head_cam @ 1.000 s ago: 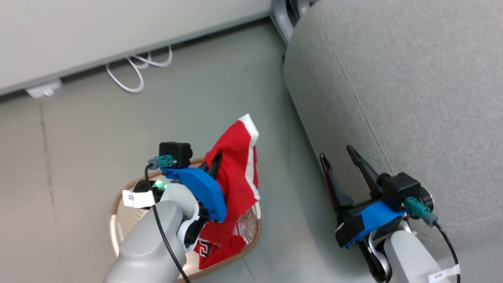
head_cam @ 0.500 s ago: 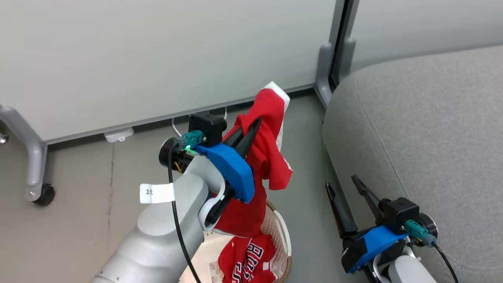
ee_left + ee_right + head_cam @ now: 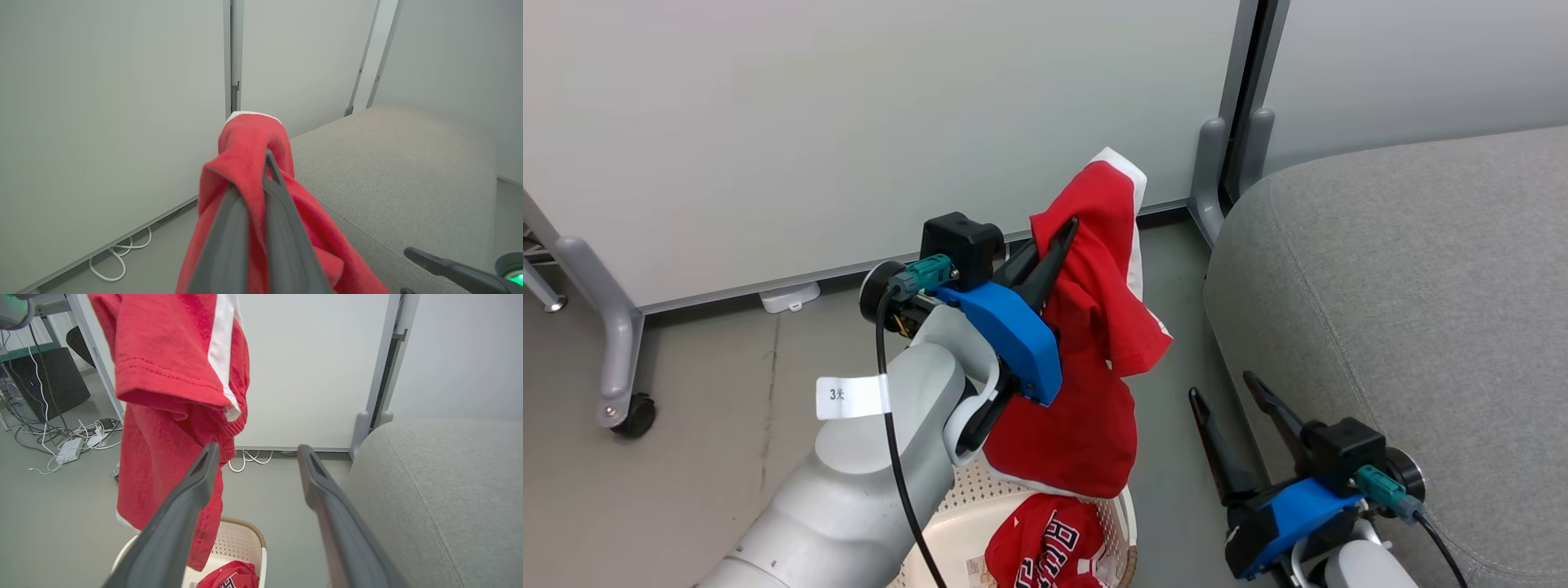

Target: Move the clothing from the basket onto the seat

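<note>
My left gripper (image 3: pixel 1062 237) is shut on a red garment with white trim (image 3: pixel 1094 359), which hangs in the air above the basket (image 3: pixel 980 523). Red cloth (image 3: pixel 245 163) drapes over the closed fingers in the left wrist view. A second red garment with dark block letters (image 3: pixel 1045 547) lies in the cream basket (image 3: pixel 241 543). The grey seat (image 3: pixel 1421 310) stands to the right of the hanging garment (image 3: pixel 171 392). My right gripper (image 3: pixel 1221 388) is open and holds nothing, low beside the seat's front edge, its fingers (image 3: pixel 196 490) spread apart.
A pale partition wall (image 3: pixel 849 122) with a grey post (image 3: pixel 1233 147) stands behind. A wheeled grey leg (image 3: pixel 621 359) is at the left. White cables (image 3: pixel 118 253) lie on the floor by the wall; more cables and a dark box (image 3: pixel 45 379) sit at the left.
My left gripper has lifted the red garment almost straight up. The head camera has tilted up, so the whole picture shifted. The right gripper stays open.
</note>
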You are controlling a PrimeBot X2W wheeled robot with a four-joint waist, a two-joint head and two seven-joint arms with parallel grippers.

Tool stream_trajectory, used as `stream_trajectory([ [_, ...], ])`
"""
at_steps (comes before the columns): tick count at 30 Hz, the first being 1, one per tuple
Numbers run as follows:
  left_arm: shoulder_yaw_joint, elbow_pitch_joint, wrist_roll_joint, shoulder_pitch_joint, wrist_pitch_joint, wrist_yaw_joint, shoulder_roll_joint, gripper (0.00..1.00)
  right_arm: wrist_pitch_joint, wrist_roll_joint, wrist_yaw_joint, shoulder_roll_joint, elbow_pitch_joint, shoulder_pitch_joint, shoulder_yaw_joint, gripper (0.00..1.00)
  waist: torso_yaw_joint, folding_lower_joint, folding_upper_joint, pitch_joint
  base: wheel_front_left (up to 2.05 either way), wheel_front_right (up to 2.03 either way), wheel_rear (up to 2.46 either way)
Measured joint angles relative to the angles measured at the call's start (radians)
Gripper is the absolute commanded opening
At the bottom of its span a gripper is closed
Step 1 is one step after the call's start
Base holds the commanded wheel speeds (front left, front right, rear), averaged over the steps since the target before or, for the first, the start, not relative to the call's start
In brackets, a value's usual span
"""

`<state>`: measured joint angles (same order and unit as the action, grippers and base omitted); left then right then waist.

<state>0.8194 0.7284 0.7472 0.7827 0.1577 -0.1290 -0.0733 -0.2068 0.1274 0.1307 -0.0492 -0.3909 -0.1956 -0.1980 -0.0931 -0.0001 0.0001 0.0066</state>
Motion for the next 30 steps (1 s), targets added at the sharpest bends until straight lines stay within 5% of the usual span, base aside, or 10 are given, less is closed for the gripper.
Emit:
stream_trajectory([
  [15, 0.024, 0.032, 0.019, 0.005, 0.010, 0.000, 0.005, 0.00, 0.065, 0.052, 0.000, 0.000, 0.085, -0.101, -0.192, 1.00, -0.002, 0.0002, 0.0000, 0.026, 0.00, 0.00, 0.00],
  [30, 0.101, -0.003, 0.045, 0.035, 0.005, 0.000, 0.018, 0.00, 0.089, 0.082, 0.000, 0.000, -0.187, -0.330, -0.219, 1.00, 0.039, 0.0003, 0.0000, 0.058, 0.00, 0.00, 0.00],
])
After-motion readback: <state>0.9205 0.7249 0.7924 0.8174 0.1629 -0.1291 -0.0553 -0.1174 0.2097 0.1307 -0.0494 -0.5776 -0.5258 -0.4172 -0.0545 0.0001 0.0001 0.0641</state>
